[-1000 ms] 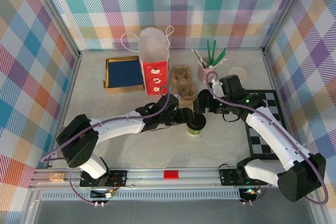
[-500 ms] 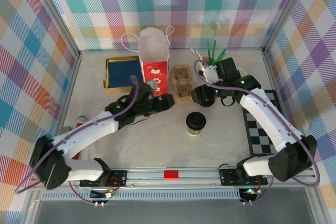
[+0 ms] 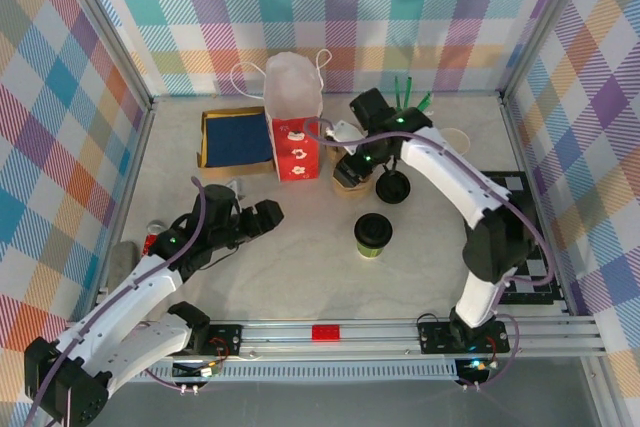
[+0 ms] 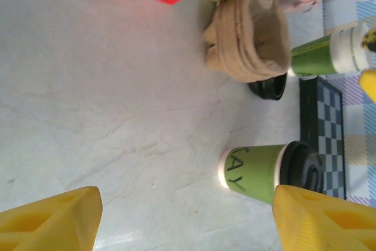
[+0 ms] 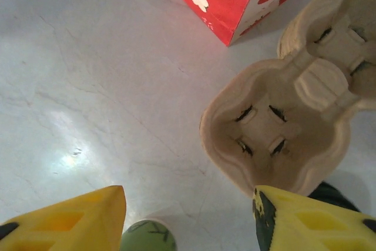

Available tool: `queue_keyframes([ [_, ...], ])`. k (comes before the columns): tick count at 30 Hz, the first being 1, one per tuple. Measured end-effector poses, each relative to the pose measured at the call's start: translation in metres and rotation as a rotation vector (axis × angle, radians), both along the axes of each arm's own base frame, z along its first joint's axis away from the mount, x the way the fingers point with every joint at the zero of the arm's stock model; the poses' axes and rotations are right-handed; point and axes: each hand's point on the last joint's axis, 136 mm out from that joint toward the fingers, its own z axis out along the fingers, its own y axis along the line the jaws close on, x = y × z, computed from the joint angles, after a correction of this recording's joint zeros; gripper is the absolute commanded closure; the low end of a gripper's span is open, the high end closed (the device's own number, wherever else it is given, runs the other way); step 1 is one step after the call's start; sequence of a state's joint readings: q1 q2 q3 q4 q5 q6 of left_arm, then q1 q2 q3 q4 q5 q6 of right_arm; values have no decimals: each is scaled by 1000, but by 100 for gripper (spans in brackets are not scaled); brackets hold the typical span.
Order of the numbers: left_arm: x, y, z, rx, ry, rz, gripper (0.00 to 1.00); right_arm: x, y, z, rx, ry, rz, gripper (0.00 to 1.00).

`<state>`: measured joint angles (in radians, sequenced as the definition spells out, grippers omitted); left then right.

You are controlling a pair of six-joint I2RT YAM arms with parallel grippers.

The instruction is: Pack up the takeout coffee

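Takeout coffee [image 3: 373, 235]: lidded, upright on tabletop [image 3: 300, 272], 5 o'clock of red bag [image 3: 296, 145]; unpacked. Left gripper [image 4: 187, 216]: jaws wide, empty. Right gripper [image 5: 187, 213]: jaws wide, above cup carrier [image 5: 276, 127]. Grasping and packing remain.

A robotics test cell rather than a café: bright plaid panels [image 3: 80, 97] wall in a marble-look counter [image 3: 300, 277], with a white left arm [image 3: 125, 302] and right arm [image 3: 445, 165] bolted to aluminium rails [image 3: 400, 330].
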<state>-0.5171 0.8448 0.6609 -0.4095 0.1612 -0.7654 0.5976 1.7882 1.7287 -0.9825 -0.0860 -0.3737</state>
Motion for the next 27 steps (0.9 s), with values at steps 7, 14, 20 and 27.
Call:
queue_keyframes([
  [7, -10, 17, 1, -9, -7, 37, 24, 4, -1, -38, -155, 25, 29, 45],
  [14, -9, 24, 2, -13, -6, 59, 24, 2, -2, -46, -210, 14, 60, 46],
  [20, -10, 24, 0, -14, 4, 56, 24, 6, -3, -65, -278, 18, 75, 43],
  [27, -10, 23, -1, -13, 12, 49, 24, 9, 5, -70, -303, 7, 95, 43],
])
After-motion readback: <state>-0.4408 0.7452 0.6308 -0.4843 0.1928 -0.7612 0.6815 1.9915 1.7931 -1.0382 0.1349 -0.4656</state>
